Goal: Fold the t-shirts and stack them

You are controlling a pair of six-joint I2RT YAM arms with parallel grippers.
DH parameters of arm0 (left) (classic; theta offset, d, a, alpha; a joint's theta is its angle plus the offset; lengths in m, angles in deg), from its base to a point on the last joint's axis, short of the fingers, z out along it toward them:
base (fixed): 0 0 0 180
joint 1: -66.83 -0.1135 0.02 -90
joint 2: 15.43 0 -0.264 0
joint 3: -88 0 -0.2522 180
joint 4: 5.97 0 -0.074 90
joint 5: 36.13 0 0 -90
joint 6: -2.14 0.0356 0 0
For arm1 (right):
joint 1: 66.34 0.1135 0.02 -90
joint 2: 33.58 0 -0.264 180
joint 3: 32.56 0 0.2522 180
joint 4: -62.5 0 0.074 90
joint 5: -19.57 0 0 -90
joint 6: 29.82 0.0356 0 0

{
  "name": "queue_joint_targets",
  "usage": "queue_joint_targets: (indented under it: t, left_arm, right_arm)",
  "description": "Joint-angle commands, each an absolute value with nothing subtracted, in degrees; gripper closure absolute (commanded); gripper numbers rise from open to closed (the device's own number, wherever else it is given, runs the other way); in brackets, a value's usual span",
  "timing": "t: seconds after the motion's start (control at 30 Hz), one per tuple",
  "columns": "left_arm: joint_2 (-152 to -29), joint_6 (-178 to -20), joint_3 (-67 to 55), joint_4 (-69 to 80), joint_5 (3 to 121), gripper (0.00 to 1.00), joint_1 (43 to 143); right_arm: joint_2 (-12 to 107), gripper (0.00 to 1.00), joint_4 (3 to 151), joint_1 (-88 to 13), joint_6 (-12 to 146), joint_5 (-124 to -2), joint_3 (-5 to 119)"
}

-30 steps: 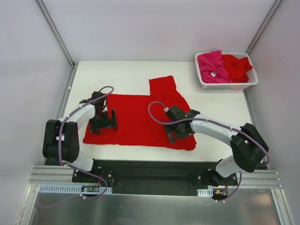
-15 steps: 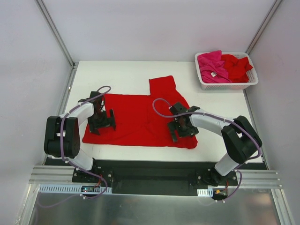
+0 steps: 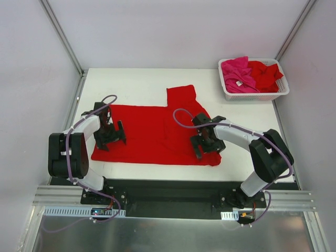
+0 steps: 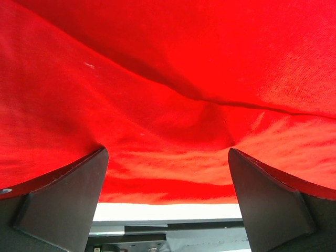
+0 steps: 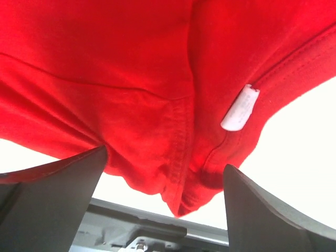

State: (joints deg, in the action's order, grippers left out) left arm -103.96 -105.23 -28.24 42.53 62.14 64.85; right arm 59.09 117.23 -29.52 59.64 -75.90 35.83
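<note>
The left arm is folded tight at the near left of the table [image 3: 136, 84], elbow back and forearm reaching forward, wrist pitched down. This puts the left gripper [image 3: 110, 139] over the left edge of the red shirt [image 3: 152, 134]. Its jaws are wide and hold nothing; in the wrist view they straddle a soft pucker of cloth just inside the near edge. The shirt lies spread flat across the middle of the table, with one sleeve [image 3: 181, 97] sticking out toward the far side. It looks light, limp and easily wrinkled, so it will likely sag and drag from any single pinch. The sound way to move it is to take two well-separated points on one edge and lift them together. A pinch at a hem or seam, where the cloth is doubled, should hold better than one on the open fabric. The right arm bends at the near right and sweeps its forearm leftward, setting the right gripper [image 3: 207, 146] on the shirt's near right corner. Its jaws are also wide and hold nothing, straddling bunched seams beside a small white label [image 5: 239, 107]. At the far right corner a white basket [image 3: 254, 95] holds a crumpled pink shirt [image 3: 236, 73] and a second red shirt [image 3: 265, 73], neither yet folded.
</note>
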Motion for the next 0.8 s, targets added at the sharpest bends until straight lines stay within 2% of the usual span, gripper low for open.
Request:
queue_joint_targets:
  t: [0.0, 0.17, 0.33, 0.47, 0.77]
  left_arm:
    - [-98.68, -106.93, -25.69, 44.96, 64.76, 0.0, 64.1]
    - [-95.42, -107.64, -18.41, 48.83, 65.03, 0.01, 64.45]
    - [-96.99, -106.58, -14.26, 50.24, 65.03, 0.01, 64.45]
    - [-96.3, -106.32, -15.04, 50.15, 66.26, 0.01, 65.24]
    - [-89.27, -105.44, -22.42, 50.24, 68.72, 0.01, 66.65]
  right_arm:
    - [56.78, 0.04, 124.49, -29.86, 59.21, -76.67, 41.22]
    - [56.6, 0.04, 127.23, -29.78, 58.95, -79.04, 48.94]
    - [61.34, 0.04, 123.29, -29.86, 57.98, -80.45, 51.86]
    - [64.59, 0.04, 116.17, -29.86, 57.63, -79.92, 52.03]
    - [73.03, 0.04, 113.7, -29.69, 56.13, -78.42, 63.01]
